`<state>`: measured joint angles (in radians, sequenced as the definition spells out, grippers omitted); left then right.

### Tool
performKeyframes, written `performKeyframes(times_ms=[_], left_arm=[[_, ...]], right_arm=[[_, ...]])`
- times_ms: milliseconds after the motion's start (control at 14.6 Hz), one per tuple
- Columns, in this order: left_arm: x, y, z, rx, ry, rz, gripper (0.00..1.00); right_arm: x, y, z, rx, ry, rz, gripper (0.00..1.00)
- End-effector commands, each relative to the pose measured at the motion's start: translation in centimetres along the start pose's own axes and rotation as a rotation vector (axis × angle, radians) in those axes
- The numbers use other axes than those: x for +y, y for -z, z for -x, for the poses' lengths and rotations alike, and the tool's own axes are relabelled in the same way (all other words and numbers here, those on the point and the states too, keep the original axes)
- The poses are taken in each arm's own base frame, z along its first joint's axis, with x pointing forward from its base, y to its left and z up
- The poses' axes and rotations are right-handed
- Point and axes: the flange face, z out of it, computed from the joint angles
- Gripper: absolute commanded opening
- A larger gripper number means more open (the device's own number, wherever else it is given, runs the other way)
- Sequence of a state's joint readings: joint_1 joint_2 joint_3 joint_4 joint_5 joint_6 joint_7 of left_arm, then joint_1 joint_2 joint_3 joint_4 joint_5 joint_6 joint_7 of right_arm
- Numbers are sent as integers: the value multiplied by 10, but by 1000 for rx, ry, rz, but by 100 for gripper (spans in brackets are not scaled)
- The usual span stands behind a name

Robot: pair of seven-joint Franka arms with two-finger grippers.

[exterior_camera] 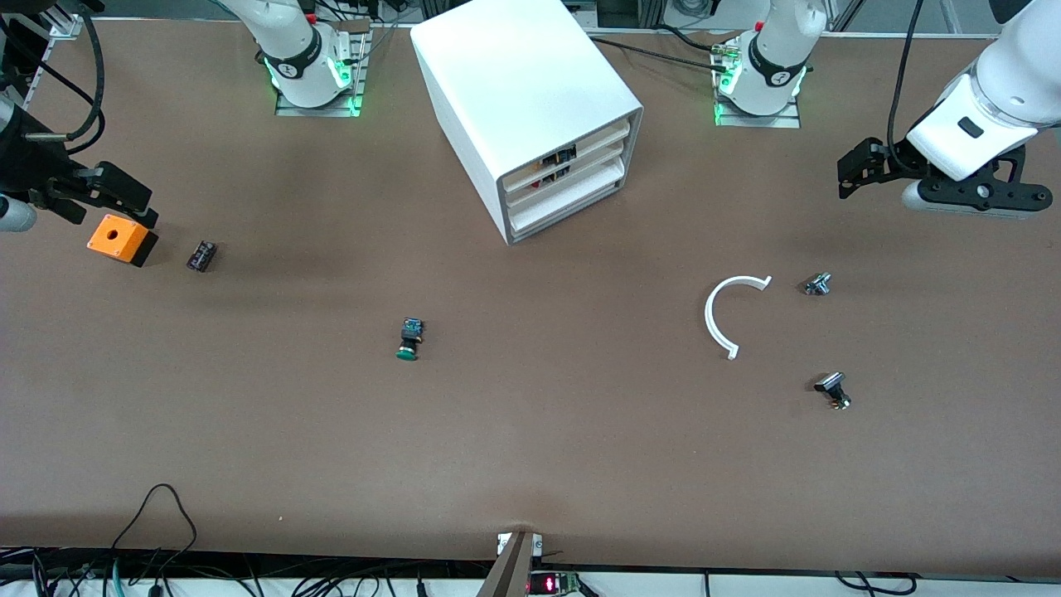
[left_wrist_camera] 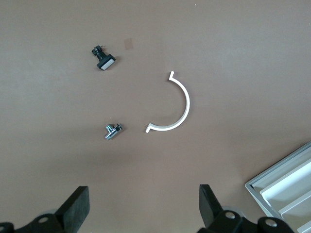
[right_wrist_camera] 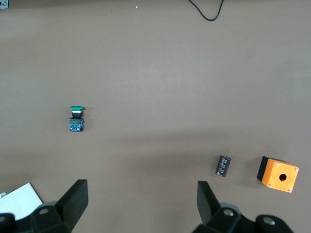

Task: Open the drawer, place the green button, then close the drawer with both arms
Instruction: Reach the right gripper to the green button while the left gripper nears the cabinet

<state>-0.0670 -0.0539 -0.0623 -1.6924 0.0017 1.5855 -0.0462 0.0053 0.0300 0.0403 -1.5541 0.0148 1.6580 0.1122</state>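
Observation:
The white cabinet [exterior_camera: 530, 108] stands mid-table near the robot bases, with all three drawers shut. The drawer [exterior_camera: 564, 211] is its bottommost one. A corner of the cabinet shows in the left wrist view [left_wrist_camera: 286, 187] and the right wrist view [right_wrist_camera: 22, 199]. The green-capped button [exterior_camera: 409, 340] lies on its side on the table, nearer the front camera than the cabinet; it also shows in the right wrist view [right_wrist_camera: 76, 119]. My left gripper [exterior_camera: 854, 170] [left_wrist_camera: 145, 208] hangs open and empty over the left arm's end of the table. My right gripper [exterior_camera: 108, 199] [right_wrist_camera: 143, 206] hangs open and empty over the right arm's end, above the orange box.
An orange box with a round hole [exterior_camera: 122, 239] [right_wrist_camera: 278, 174] and a small black part [exterior_camera: 201, 255] lie at the right arm's end. A white half ring [exterior_camera: 725, 311] [left_wrist_camera: 175, 107] and two silver-and-black buttons [exterior_camera: 818, 284] [exterior_camera: 832, 390] lie toward the left arm's end.

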Motion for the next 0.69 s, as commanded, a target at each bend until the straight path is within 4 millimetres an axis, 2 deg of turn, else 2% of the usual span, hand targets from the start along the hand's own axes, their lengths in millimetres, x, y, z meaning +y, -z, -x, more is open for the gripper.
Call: performKeyframes(times_ms=[0, 412, 549, 618], left_arm=[[1, 6, -2, -4, -15, -23, 99], [1, 7, -1, -4, -15, -21, 99], [0, 7, -1, -6, -13, -23, 99], [0, 7, -1, -4, -13, -23, 99]], right_arm=[[-5, 7, -1, -8, -4, -25, 99], [-2, 4, -1, -18, 18, -21, 99], [-4, -15, 5, -89, 95, -19, 99], [-13, -32, 2, -127, 153, -10, 99]])
